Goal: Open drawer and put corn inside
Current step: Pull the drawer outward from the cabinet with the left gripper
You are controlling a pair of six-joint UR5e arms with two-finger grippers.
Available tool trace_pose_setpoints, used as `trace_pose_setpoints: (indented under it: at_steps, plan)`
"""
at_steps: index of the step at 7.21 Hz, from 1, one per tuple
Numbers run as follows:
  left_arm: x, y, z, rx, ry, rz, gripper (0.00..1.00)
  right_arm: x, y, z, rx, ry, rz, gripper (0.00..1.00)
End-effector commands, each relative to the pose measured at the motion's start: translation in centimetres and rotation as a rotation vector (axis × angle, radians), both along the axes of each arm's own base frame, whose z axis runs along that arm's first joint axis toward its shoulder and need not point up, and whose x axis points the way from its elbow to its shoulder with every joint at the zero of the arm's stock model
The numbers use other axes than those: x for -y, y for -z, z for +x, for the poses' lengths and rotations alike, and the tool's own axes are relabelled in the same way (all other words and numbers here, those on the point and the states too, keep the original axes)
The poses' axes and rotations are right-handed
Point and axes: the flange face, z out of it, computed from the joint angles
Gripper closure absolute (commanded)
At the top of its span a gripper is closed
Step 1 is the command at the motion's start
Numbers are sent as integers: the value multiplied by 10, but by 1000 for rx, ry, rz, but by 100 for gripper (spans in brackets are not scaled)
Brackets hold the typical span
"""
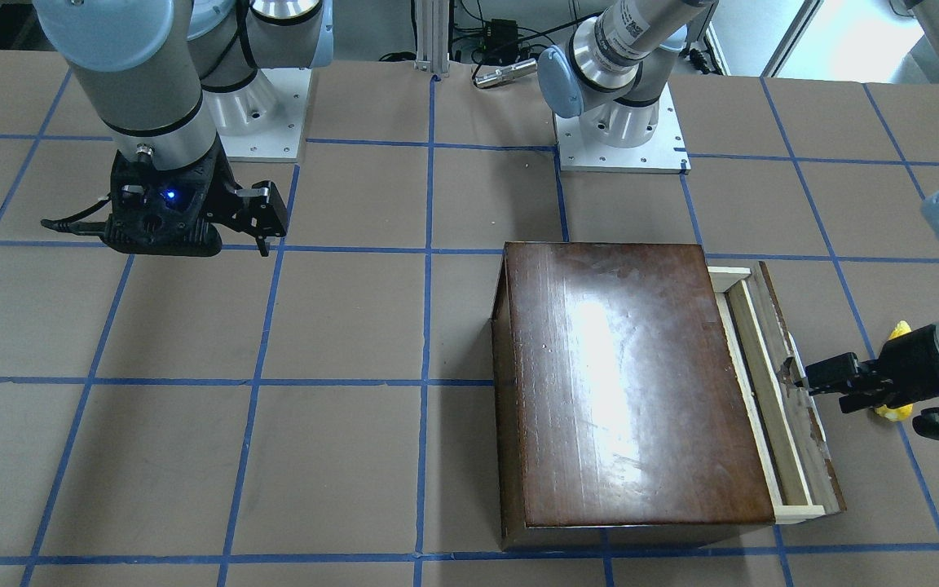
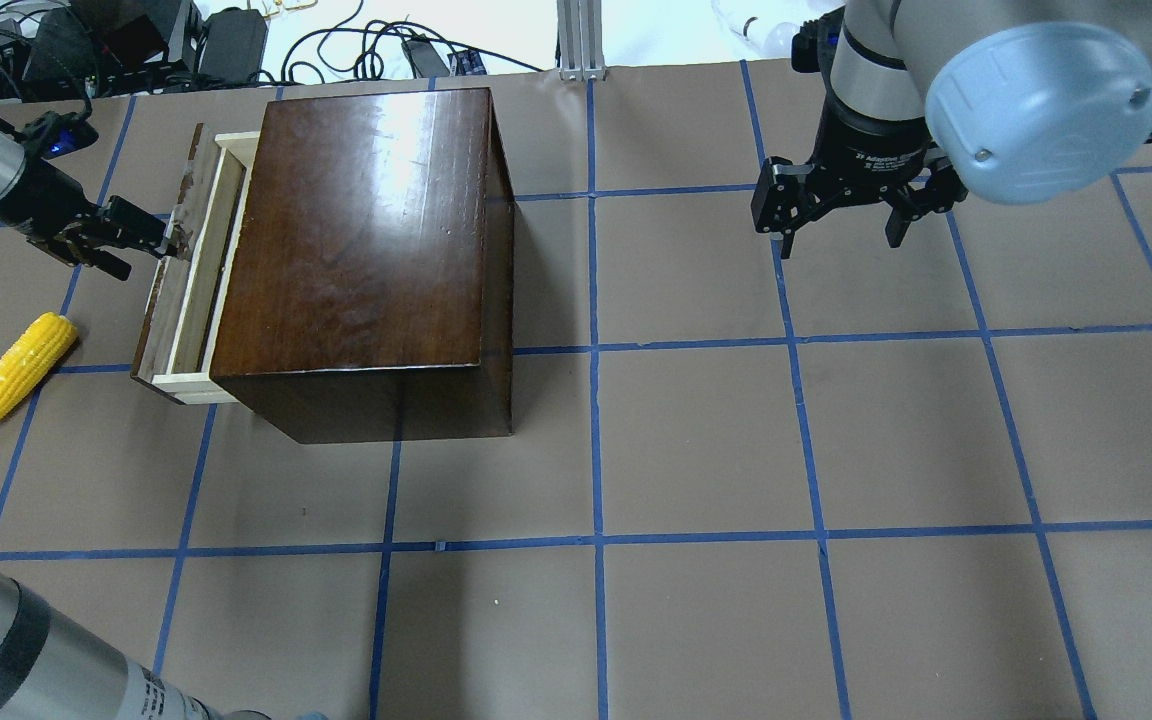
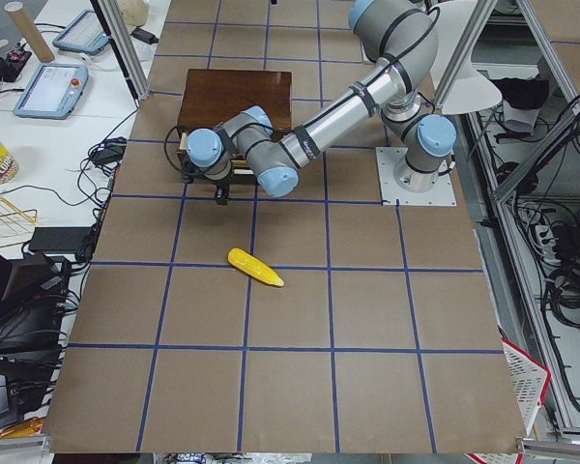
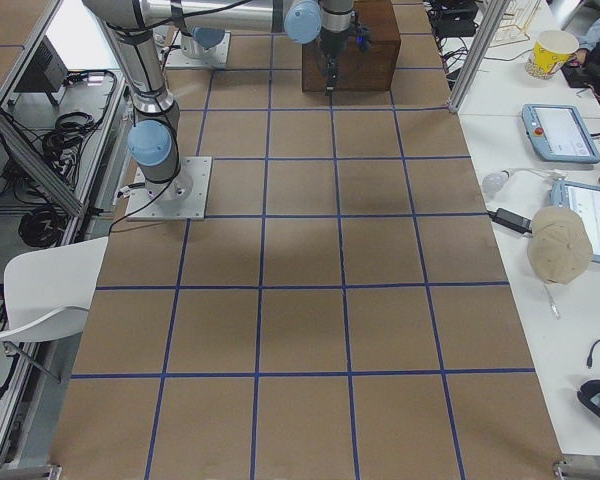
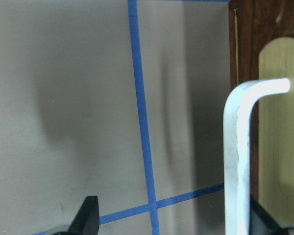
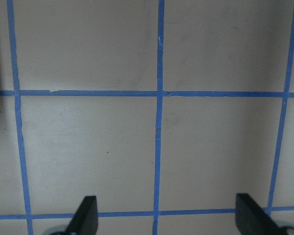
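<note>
Front-facing view: at centre right the drawer (image 1: pixel 771 399) stands slightly out of the box (image 1: pixel 624 383), and the left hand (image 1: pixel 804 381) is at its front panel.

Overhead: the corn (image 2: pixel 18 372) lies on the bench (image 2: pixel 696 450) at the left edge, near the drawer but apart from it. The right hand (image 2: pixel 839 245) hangs spread and empty at upper right.

Left wrist view: the whitish handle (image 5: pixel 237 161) sits between wide-spread fingers (image 5: pixel 88 218), ungripped.

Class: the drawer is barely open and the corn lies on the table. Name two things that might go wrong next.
The left gripper has its fingers spread around the handle, not clamped, so a pull may slip off.
The drawer shows only a narrow gap; the corn would likely jam on the box edge unless it is pulled further.
</note>
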Motion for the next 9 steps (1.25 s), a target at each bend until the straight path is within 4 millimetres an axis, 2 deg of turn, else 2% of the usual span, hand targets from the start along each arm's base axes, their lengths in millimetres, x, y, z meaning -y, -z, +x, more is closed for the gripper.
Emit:
trace_pose_setpoints:
  at_steps: [1, 9]
  plan:
    - [-4, 0, 16, 30, 5, -4, 0, 0, 0, 0, 0, 0, 0, 0]
    - [0, -8, 24, 69, 42, -37, 0, 0, 0, 0, 0, 0, 0, 0]
